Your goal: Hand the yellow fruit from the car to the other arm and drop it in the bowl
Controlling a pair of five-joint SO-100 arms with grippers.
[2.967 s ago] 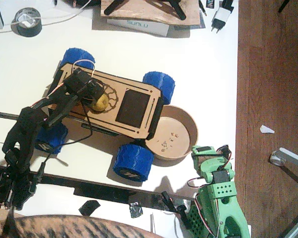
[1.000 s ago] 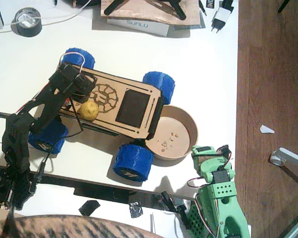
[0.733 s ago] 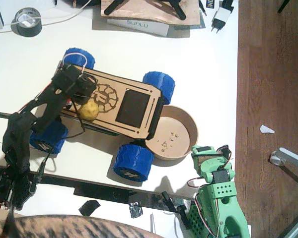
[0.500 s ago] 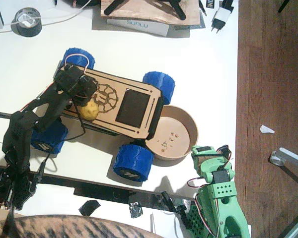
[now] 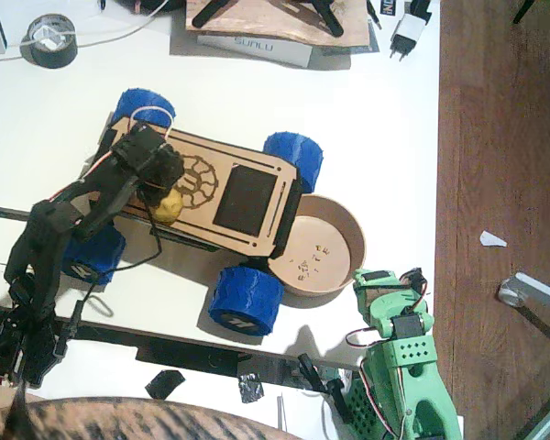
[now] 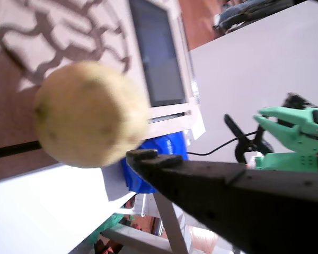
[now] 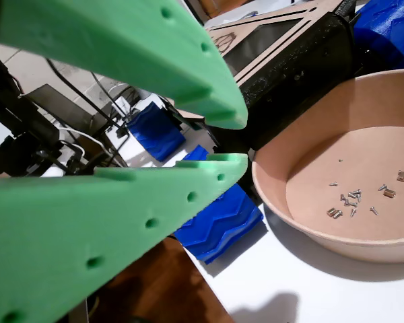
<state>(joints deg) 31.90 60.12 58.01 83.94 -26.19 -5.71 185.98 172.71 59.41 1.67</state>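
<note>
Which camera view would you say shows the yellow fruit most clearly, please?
A wrist view: the yellow fruit looks large there, brownish spots visible, beside a black end effector finger. The fixed view shows the fruit small and partly covered by the left end effector. The other wrist view misses it.

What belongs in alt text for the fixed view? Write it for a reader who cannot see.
Seen from above, the black left arm's claw reaches over the yellow fruit on the car. The bowl sits against the car's right end, and the green arm's claw waits just below it.
</note>
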